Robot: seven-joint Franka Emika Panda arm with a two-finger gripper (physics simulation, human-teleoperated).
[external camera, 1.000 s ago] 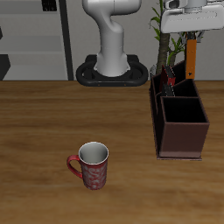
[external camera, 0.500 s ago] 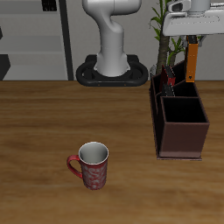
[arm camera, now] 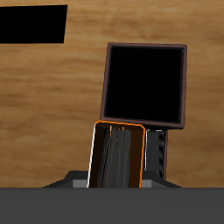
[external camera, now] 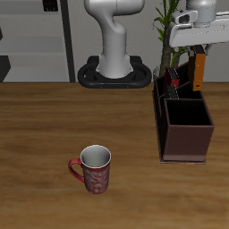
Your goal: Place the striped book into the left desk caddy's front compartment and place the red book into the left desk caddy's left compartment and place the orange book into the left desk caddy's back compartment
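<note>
My gripper (external camera: 198, 54) is shut on the orange book (external camera: 199, 72), which hangs upright just above the back end of the left desk caddy (external camera: 186, 134). From the wrist view, the orange book (arm camera: 118, 156) shows end-on, over the caddy's rear part. A narrow striped strip, the striped book (arm camera: 155, 154), stands right beside it inside the caddy. The large square compartment (arm camera: 144, 83) looks dark and holds nothing visible. A small dark-red patch, seemingly the red book (external camera: 176, 87), shows inside the caddy's back half.
A red patterned mug (external camera: 93, 168) stands toward the table's front edge, well away from the caddy. A potted plant (external camera: 165, 36) rises just behind the caddy, close to the gripper. The robot's base (external camera: 114, 72) sits at the back.
The gripper has come down with the orange book and shifted slightly sideways, bringing the book's lower end close to the caddy's back part. Mug and caddy have not moved.
</note>
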